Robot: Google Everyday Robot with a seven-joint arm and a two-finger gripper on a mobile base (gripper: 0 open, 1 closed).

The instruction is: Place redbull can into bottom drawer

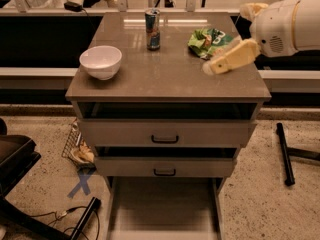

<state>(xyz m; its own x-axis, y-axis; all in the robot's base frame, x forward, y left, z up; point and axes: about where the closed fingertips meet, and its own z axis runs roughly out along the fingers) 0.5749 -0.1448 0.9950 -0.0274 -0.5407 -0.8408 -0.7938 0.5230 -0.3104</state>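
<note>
The redbull can (153, 29) stands upright at the back middle of the cabinet top (165, 79). The bottom drawer (164, 209) is pulled out at the foot of the cabinet, its flat floor bare. My gripper (209, 68) comes in from the right above the cabinet top. It hangs in front of a green snack bag, well to the right of the can and apart from it. It holds nothing that I can see.
A white bowl (101, 61) sits on the left of the top. A green snack bag (208, 40) lies at the back right. Two upper drawers (165, 139) with black handles stand slightly open. A black bar (285, 154) lies on the floor at right, a chair base (20, 169) at left.
</note>
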